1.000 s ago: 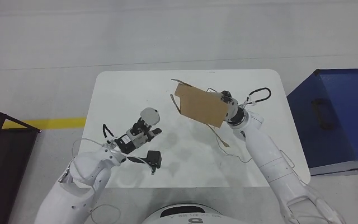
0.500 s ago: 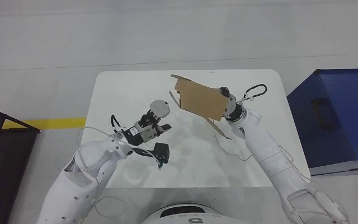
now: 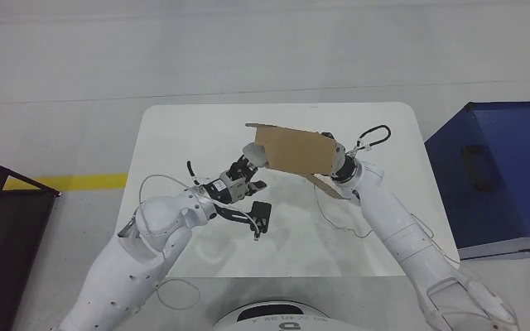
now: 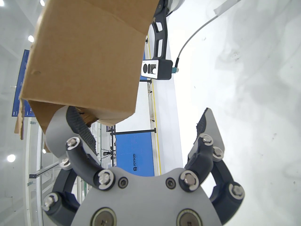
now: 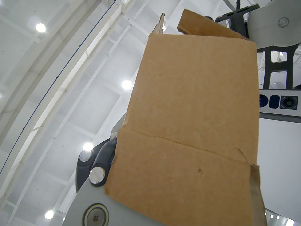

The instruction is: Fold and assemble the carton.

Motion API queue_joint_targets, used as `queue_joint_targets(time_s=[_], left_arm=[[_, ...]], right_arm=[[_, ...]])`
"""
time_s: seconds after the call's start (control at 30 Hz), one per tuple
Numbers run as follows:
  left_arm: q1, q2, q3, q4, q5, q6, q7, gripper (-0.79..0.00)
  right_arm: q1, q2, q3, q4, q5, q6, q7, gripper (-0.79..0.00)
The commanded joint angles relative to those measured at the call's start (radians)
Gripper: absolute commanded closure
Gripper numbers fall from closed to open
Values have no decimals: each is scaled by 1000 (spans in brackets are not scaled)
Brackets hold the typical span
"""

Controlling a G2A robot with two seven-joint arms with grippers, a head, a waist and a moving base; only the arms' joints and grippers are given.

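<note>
carton (image 3: 294,151), half-formed, held above the table (image 3: 182,141) by the right gripper (image 3: 334,159), seemingly clamped on one end though cardboard hides the grip; left gripper (image 4: 138,114) spread wide, one finger (image 4: 76,122) at the open mouth; risk: a push there pivots the carton loose

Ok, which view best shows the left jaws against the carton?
Left wrist view: the left jaws stand open, one finger at the carton opening, the other clear. Top view shows them small beside it; right wrist view catches the left wrist past the carton.
</note>
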State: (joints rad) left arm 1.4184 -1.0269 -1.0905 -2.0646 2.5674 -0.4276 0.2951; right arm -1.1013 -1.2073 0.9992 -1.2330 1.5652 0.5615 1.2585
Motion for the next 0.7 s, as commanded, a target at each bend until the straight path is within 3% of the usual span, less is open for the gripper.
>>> queue_joint_targets(time_s=[0.0, 0.23, 0.67], left_arm=[[-7, -2, 15, 0, 9, -1, 0, -785], [-8, -2, 15, 6, 14, 28, 6, -785], [158, 26, -186, -3, -45, 161, 51, -785]], right_arm=[[1, 2, -4, 0, 1, 0, 1, 0], [1, 9, -13, -7, 20, -1, 1, 0], [3, 25, -30, -20, 50, 0, 0, 0]])
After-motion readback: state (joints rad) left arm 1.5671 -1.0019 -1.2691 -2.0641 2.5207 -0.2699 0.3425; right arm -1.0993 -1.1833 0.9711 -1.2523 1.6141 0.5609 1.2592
